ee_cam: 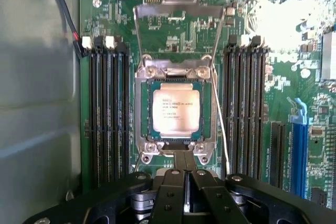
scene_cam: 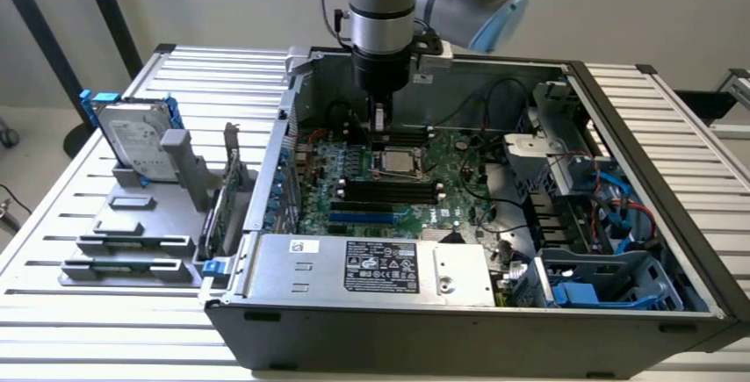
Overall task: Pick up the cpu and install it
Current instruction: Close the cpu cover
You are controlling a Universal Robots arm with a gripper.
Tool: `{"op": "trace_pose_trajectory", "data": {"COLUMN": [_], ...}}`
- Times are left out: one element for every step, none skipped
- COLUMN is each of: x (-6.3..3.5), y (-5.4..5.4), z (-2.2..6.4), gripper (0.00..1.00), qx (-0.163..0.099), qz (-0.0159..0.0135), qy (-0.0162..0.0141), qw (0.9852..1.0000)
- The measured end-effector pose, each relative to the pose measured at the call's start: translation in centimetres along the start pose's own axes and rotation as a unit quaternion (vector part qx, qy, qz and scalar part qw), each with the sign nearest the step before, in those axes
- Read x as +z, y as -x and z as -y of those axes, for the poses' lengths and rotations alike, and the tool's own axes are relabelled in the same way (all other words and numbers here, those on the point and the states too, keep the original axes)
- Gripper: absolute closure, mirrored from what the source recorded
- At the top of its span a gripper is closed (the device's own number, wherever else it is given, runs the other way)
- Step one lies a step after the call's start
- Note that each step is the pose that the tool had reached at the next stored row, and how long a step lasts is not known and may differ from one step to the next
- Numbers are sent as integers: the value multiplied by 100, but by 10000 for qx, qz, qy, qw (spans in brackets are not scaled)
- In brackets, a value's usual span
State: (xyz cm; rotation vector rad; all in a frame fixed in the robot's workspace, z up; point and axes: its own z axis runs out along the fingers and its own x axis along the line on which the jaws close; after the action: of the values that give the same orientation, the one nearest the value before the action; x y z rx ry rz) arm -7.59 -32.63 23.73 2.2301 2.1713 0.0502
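1. We note the gripper (scene_cam: 378, 136) hanging inside the open computer case (scene_cam: 656, 189), over the green motherboard (scene_cam: 457, 189).
2. Its fingers (ee_cam: 170, 192) are pressed together with nothing between them. The tips sit just beside the edge of the socket (ee_cam: 142, 124).
3. The cpu (ee_cam: 176, 109) lies flat in the socket, silver-grey top up, apart from the gripper.
4. Long black memory slots (ee_cam: 107, 114) flank the socket on both sides.
5. A silver labelled box (scene_cam: 375, 268) fills the near end of the case in the exterior view.
6. Outside the case, toward the exterior view's left, the hard drive (scene_cam: 135, 140) with blue brackets stands upright in a grey rack (scene_cam: 129, 246) on the slatted table (scene_cam: 70, 312).
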Motion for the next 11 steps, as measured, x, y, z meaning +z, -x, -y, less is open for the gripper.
{"op": "trace_pose_trajectory", "data": {"x": [-38,-73,-107,-139,-164,-186,-208,-224,-234,-240,-243], "y": [9,16,23,29,33,36,37,38,38,37,37], "z": [-38,-74,-110,-148,-183,-218,-254,-285,-318,-352,-386], "gripper": [89,89,89,89,89,89,89,89,89,89,89], "qx": [0,0,0,1,0,0,-2,-5,-12,-20,-28], "qz": [-2,-4,-5,-6,-6,-6,-6,-6,-6,-7,-8], "qy": [-8,-15,-24,-33,-43,-53,-62,-69,-74,-77,-79], "qw": [10000,10000,10000,10000,10000,10000,10000,10000,10000,10000,10000]}}
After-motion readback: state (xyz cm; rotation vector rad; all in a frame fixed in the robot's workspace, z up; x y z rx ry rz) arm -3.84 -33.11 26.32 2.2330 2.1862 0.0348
